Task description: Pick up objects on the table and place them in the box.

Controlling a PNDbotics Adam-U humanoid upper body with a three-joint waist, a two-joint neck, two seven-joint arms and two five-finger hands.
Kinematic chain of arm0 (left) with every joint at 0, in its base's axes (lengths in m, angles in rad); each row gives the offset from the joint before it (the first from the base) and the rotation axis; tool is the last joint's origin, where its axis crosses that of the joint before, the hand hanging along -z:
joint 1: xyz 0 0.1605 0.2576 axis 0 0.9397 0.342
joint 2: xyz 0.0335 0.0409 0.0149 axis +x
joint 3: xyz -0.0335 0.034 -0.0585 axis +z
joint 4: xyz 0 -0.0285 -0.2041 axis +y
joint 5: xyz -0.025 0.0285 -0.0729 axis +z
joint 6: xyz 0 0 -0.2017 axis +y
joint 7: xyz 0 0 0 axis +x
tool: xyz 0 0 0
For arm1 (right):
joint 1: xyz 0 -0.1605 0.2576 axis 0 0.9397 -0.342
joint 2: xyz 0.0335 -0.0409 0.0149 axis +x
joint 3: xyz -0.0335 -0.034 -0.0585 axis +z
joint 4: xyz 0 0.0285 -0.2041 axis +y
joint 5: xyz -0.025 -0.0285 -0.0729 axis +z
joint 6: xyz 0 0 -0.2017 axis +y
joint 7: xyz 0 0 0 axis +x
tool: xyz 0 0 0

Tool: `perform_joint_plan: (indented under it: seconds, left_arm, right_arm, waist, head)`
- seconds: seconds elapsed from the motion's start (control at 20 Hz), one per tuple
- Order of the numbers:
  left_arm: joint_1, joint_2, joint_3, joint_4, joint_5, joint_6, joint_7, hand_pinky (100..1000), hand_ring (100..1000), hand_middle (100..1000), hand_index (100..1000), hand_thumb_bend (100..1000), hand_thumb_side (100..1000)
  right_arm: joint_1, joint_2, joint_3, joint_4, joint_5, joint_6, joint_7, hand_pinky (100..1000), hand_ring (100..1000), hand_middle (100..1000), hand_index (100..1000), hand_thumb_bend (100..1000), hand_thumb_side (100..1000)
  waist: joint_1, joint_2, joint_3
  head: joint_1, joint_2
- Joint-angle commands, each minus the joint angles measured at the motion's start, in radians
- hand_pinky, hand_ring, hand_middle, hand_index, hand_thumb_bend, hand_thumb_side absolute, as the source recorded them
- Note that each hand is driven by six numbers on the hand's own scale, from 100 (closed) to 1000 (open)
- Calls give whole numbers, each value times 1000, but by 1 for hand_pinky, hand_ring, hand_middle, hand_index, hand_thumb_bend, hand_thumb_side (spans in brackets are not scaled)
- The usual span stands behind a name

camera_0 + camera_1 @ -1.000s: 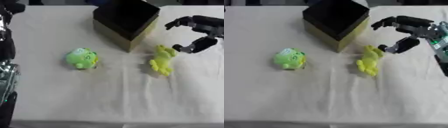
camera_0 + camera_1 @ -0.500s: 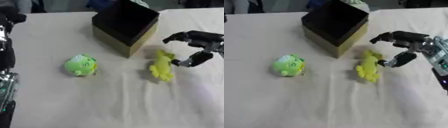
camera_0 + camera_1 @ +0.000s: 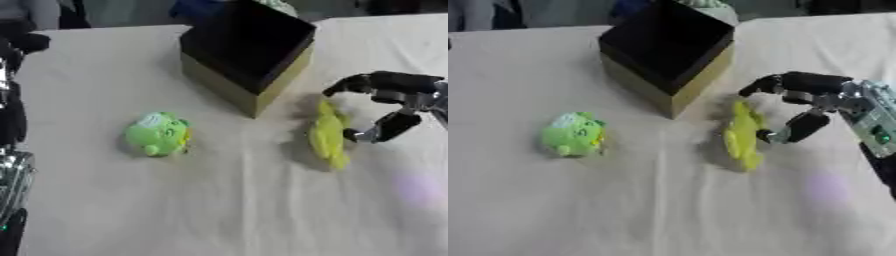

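Fingers: right hand point(image 3: 811, 102) spread wide, curved around the yellow toy point(image 3: 744, 135), holding nothing.
Green toy point(image 3: 158, 134): left of the box point(image 3: 248, 51), apart.

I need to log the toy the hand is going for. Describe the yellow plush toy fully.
The yellow plush toy looks soft, yellow-green and elongated, lying flat on the white tablecloth just right of the box, apart from it. Its details are too blurred to name. The right hand arches beside it, fingers spread above its upper end, thumb tip at its right side; contact cannot be confirmed.
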Motion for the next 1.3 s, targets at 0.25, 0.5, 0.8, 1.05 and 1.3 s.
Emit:
perform_joint_plan:
  seconds: [0.25,0.5,0.8,1.05,1.3]
  left_arm:
    - [-8,17,4,-19,-5,2,-8,704,640,639,693,100,782]
    - [-9,18,4,-19,-4,6,-11,704,640,639,693,100,784]
    - [-2,24,6,-19,-5,10,-11,704,641,639,693,100,782]
    - [5,29,6,-19,-8,12,-14,704,641,640,693,100,782]
    - [12,31,5,-19,-9,15,-17,704,641,640,693,100,781]
  right_arm:
    - [-54,17,17,14,-25,-215,196,893,932,846,963,295,346]
    - [-70,33,33,24,-71,-251,220,894,930,844,960,246,321]
    - [-102,20,46,37,-131,-252,273,893,940,858,962,265,322]
    - [-128,-6,62,54,-168,-252,289,892,943,861,964,263,327]
    - [-143,-22,79,67,-212,-252,320,892,946,865,965,278,320]
  waist:
    - [-5,-18,3]
    - [-12,-21,-1]
    - [-21,-33,-10]
    - [-27,-42,-21]
    - [-33,-49,-28]
  head:
    - [-1,13]
    - [2,17]
    - [17,37]
    - [26,57]
    - [33,70]
